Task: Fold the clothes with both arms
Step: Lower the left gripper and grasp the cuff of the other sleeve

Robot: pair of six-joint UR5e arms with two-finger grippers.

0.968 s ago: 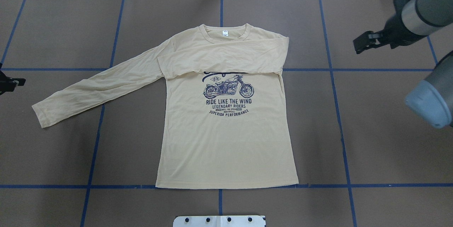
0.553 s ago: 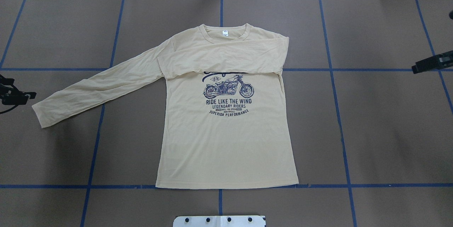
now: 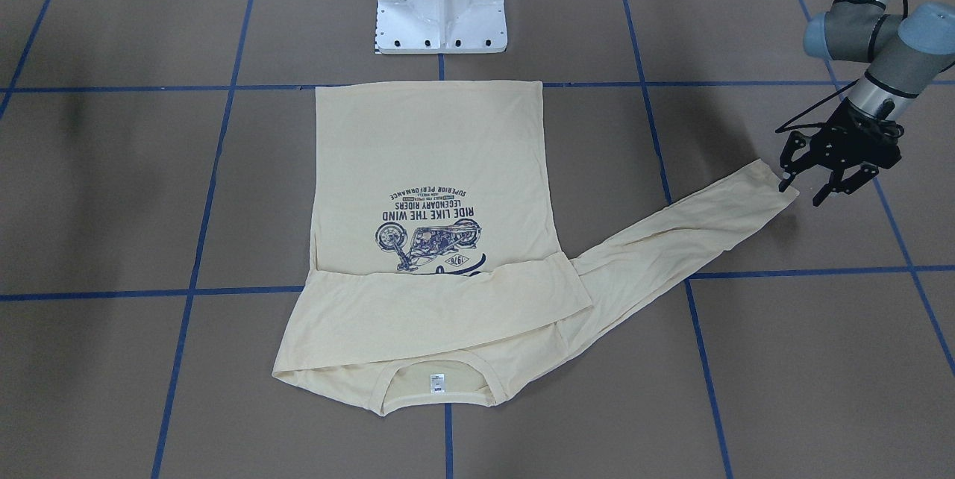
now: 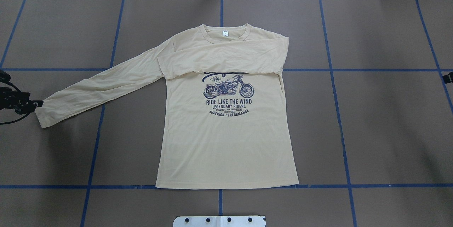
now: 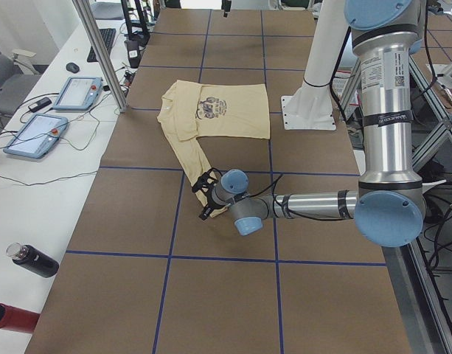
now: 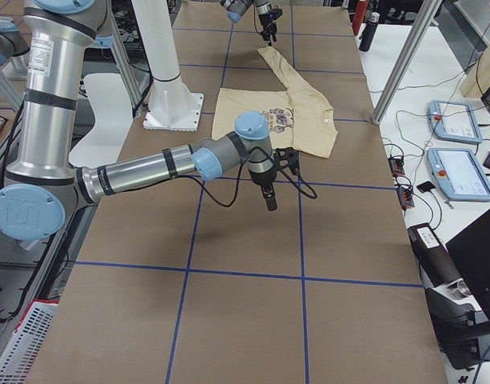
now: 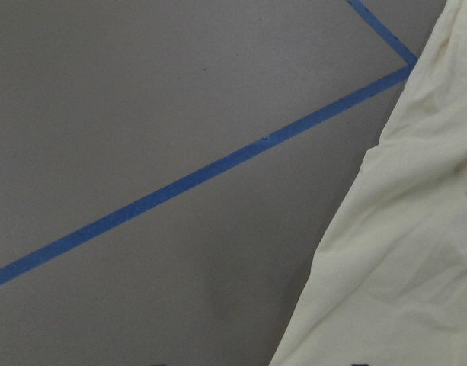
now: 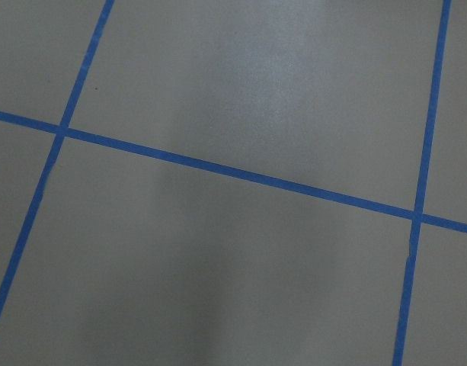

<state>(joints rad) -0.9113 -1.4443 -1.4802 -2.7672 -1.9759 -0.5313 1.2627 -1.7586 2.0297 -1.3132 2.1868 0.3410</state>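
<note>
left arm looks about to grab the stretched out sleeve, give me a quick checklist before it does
1. Left gripper open: ok, fingers spread in the front-facing view.
2. Cuff between its fingers: cannot tell. One fingertip is at the cuff's corner and the other is over bare table.
3. Other sleeve folded across the chest: ok, it lies flat above the print.
4. T-shirt body flat, hem straight: ok.
5. Right gripper clear of the shirt: ok. It is over bare table and its wrist view shows only table.
6. Right gripper open: ok.
</note>
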